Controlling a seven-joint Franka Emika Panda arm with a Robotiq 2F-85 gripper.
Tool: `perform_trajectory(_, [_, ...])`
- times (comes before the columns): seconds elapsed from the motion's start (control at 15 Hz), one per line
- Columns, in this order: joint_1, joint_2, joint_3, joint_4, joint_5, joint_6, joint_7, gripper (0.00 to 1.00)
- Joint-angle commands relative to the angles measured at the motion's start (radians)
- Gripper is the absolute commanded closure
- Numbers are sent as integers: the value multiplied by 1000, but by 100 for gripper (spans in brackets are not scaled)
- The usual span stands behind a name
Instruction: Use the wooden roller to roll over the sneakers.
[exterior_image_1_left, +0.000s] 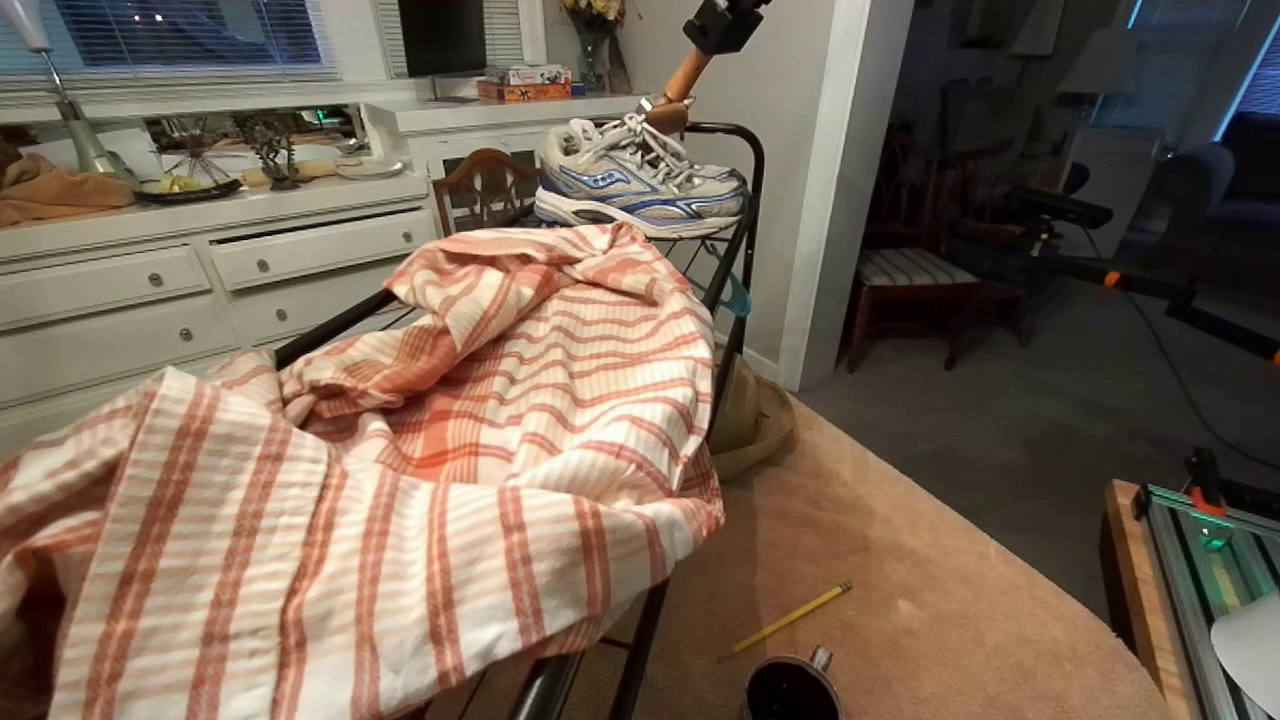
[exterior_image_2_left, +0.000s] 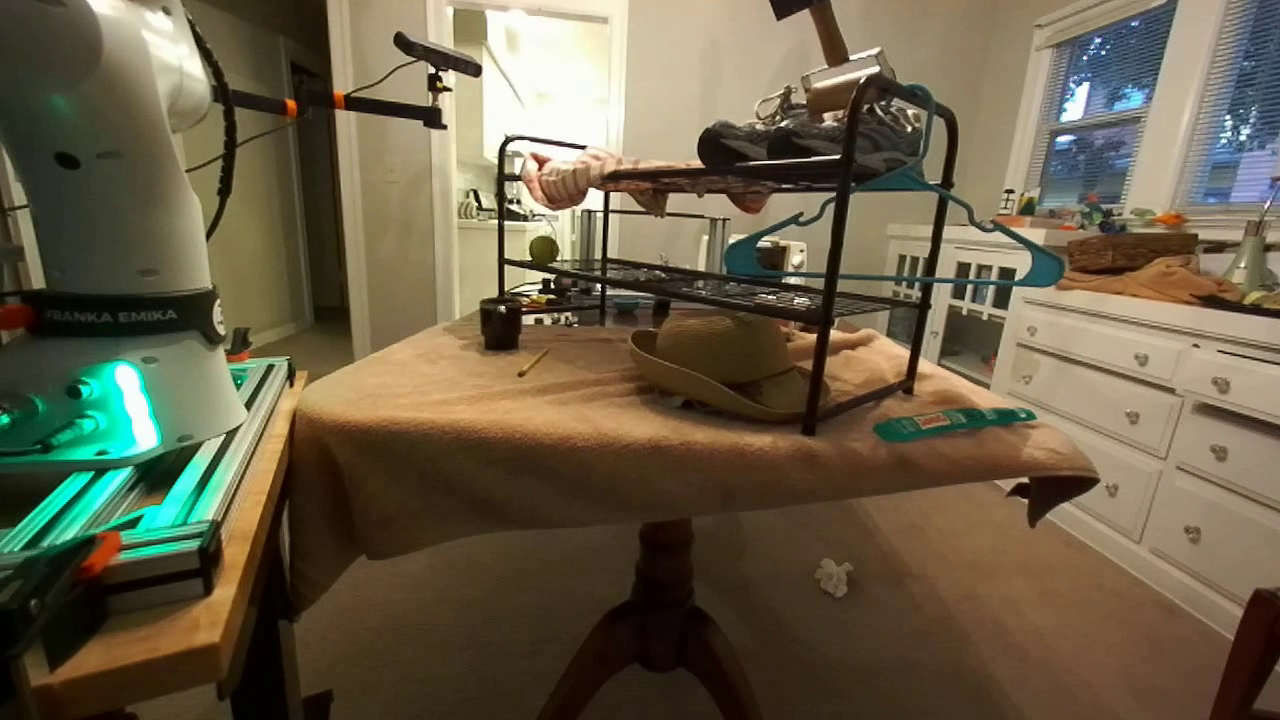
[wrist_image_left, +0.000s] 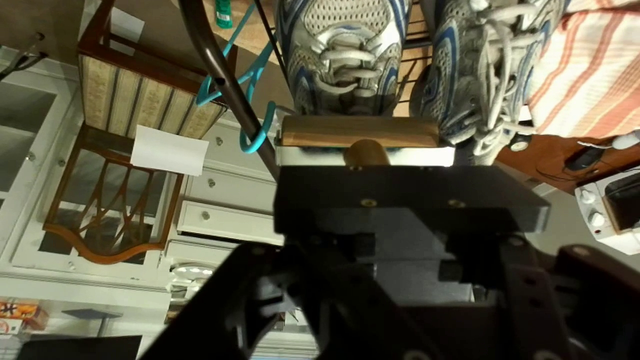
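Clamping the handle of the short, light-brown, metal-bracketed wooden roller (wrist_image_left: 358, 132), the black two-fingered gripper (exterior_image_1_left: 716, 30) is pressed together on the wood; the individual fingers cannot be made out. The roller points head downward with its handle tilted.

Below the roller head is the pair of white-and-grey athletic sneakers with blue accents and white laces (exterior_image_1_left: 640, 185). The pair stands on the top shelf of the black metal wire rack (exterior_image_2_left: 822, 340), at one end edge, toes directed to the long edge facing the white robot arm (exterior_image_2_left: 150, 130). An orange-and-white striped cloth (exterior_image_1_left: 540, 370) lies from the sneakers toward the opposite end edge. A turquoise plastic hanger (exterior_image_2_left: 1045, 266) hangs from the raised rail at the sneaker end.

Status, done: the roller is picked up and located over the sneakers. In the wrist view, its cylinder crosses the sneaker nearest the end edge, on the ankle side of the laces. The cylinder appears to rest on this sneaker; the contact itself is hidden.

Status, remaining: judged from the present position, the rolling stage is in hand and incomplete. Passes over the sneaker beside the striped cloth probably remain. The rolled portion cannot be determined, since no trace of a pass is visible.
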Motion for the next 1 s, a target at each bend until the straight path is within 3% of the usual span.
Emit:
perform_trajectory(0.0, [22,-100,1,-36,-6,-21,-12,65])
perform_trajectory(0.53, [61,-173,22,-20,-81,-298,8,65])
perform_trajectory(0.93, [81,-146,42,-41,-103,-373,9,65])
